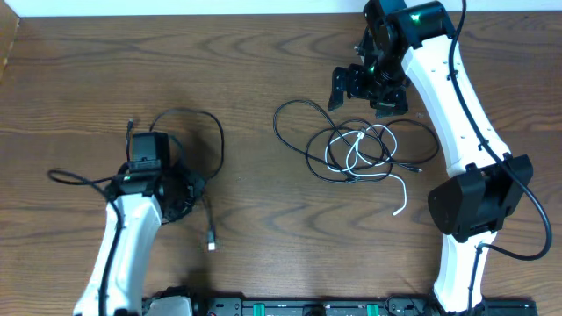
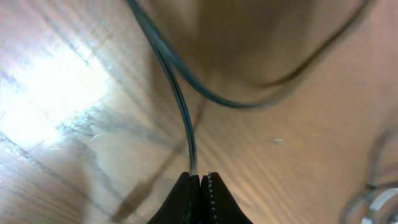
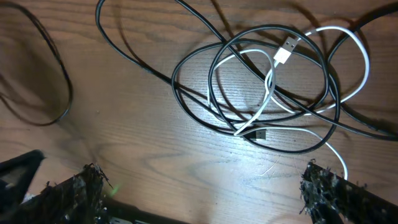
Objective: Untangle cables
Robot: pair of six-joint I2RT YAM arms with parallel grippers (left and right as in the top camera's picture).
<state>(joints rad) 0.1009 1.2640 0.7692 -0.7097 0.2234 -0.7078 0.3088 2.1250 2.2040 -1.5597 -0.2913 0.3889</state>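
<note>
Looking down on the desk (image 1: 263, 53), we take the tangle (image 1: 360, 149) as our reference: a knot of dark loops with a white cable (image 3: 268, 93) threaded through it, its plug (image 3: 285, 51) resting on top of the crossings and its tail trailing out on the side nearest the robot. The right gripper (image 1: 362, 96) hangs over the far edge of the tangle, jaws spread wide and holding nothing. Well away on the tangle's left, the left gripper (image 2: 200, 177) is pinched closed on a black cable (image 2: 180, 106), gripping it only at the very fingertips. That cable appears to lie apart from the tangle, though we cannot trace every strand. We see two risks. The thin cable could slip out of such a shallow pinch if the left arm pulls sideways. And if the right gripper closes over a crossing, it may catch dark and white strands together, so a lift would drag the whole tangle or cinch its loops tighter. The white plug could also snag on a dark loop.
</note>
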